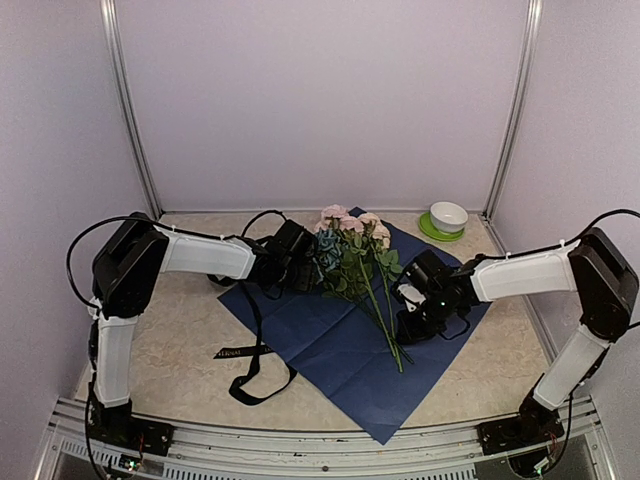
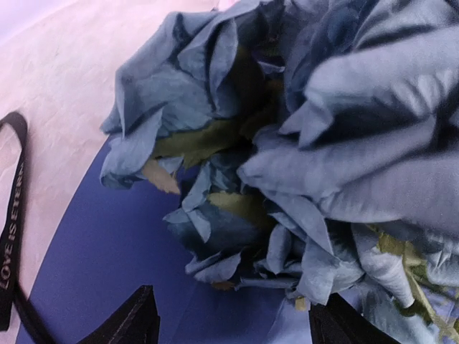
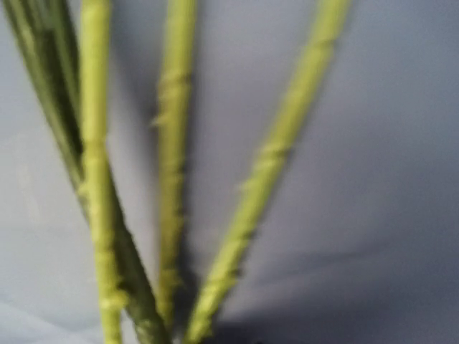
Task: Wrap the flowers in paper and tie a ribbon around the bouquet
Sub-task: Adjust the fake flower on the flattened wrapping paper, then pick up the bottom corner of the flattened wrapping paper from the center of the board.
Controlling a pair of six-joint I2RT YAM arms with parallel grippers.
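The paper (image 1: 330, 350) lies flat with its navy side up, turned like a diamond, one corner almost at the table's (image 1: 180, 330) near edge and the opposite corner pointing at the far edge. Left of it, toward the near left, the black ribbon (image 1: 255, 375) sprawls in loose loops on the bare tabletop, and one strand crosses the paper's left edge. The left wrist view shows pale lettering along the ribbon.

The flowers (image 1: 355, 255) rest on the paper's middle and far half. Their stems (image 1: 385, 320) run toward the near edge and the blooms lie by the paper's far corner.

The right gripper (image 1: 405, 320) is down at the stems from the right side. Its camera sees only green stems close against navy paper, so I cannot tell whether its jaws are closed on them.

The left gripper (image 1: 310, 265) sits at the left of the blooms, its fingertips (image 2: 136, 319) spread apart and holding nothing, with the blue-grey hydrangea (image 2: 287, 143) just ahead of them.

In the far right corner of the table a white bowl (image 1: 449, 215) stands on a green saucer (image 1: 432, 232).
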